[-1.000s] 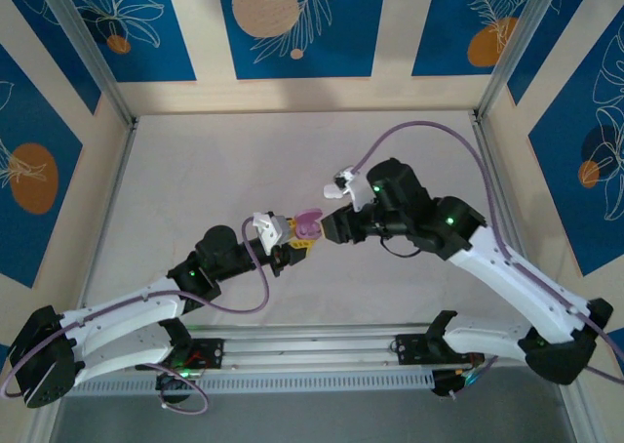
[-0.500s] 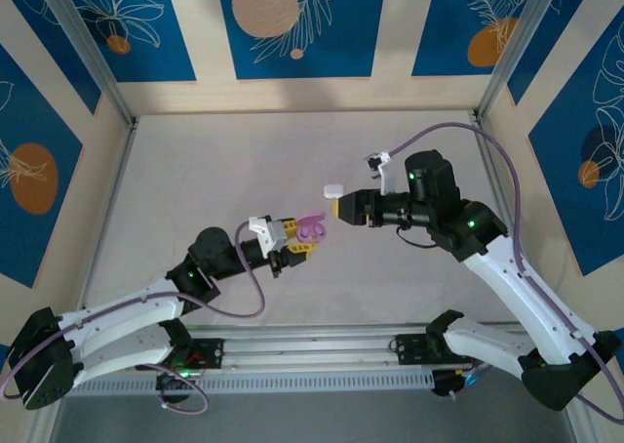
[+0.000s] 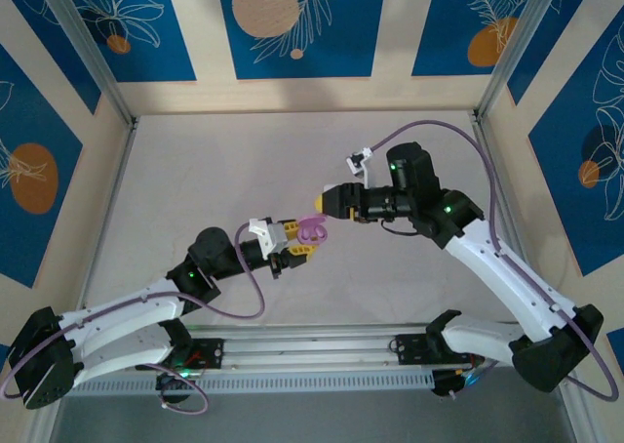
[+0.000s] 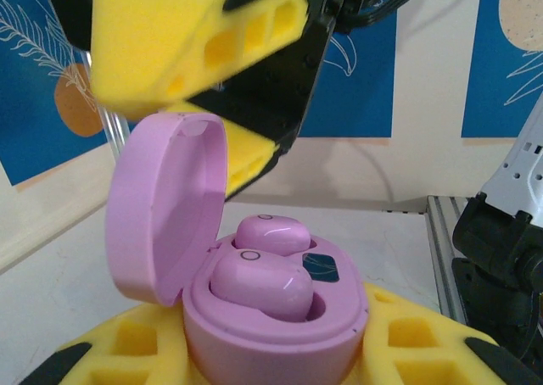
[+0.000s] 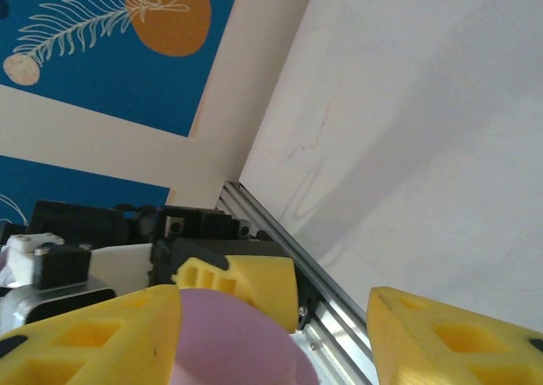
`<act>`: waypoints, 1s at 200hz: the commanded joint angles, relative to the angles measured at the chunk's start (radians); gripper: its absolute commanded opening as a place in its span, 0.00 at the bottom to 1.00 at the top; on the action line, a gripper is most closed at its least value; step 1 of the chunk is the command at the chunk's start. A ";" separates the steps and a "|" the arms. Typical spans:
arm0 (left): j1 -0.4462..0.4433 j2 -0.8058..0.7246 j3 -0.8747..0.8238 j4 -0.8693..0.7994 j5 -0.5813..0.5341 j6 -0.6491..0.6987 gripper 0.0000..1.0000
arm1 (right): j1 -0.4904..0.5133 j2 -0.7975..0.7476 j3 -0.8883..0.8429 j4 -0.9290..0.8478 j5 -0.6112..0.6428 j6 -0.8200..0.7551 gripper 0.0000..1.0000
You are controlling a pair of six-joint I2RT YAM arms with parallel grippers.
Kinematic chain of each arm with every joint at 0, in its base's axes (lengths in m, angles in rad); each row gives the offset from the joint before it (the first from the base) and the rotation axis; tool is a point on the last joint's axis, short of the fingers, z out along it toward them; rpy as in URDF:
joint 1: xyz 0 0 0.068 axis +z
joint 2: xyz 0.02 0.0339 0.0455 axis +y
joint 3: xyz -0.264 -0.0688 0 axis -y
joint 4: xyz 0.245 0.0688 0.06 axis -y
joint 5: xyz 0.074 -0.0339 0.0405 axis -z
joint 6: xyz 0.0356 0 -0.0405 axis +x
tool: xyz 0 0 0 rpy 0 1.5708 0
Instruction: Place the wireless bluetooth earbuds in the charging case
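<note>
Lilac plastic pebble-shaped charging case (image 4: 271,343) sits clamped in your L gripper (image 3: 298,240), its round lid (image 4: 165,207) standing up. Two lilac bean-shaped earbuds (image 4: 259,281) lie in its sockets, side by side. Your R gripper (image 3: 328,201) hovers at the lid w/ yellow foam fingers (image 5: 93,334) spread wide apart.

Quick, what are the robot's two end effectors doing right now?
Left end effector: closed, holding the lilac charging case.
Right end effector: open, holding nothing.
</note>
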 commanded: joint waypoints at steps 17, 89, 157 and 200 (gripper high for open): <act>-0.012 0.000 0.010 0.077 0.012 -0.016 0.33 | 0.014 0.027 0.026 -0.067 -0.063 -0.029 0.59; -0.012 0.000 0.012 0.100 -0.008 -0.040 0.33 | -0.002 -0.012 -0.013 -0.067 -0.138 -0.040 0.59; -0.012 0.007 0.006 0.148 -0.017 -0.078 0.33 | -0.046 -0.041 -0.119 0.058 -0.323 0.016 0.59; -0.012 0.005 0.004 0.151 -0.028 -0.076 0.33 | -0.039 -0.028 -0.152 0.143 -0.377 0.078 0.58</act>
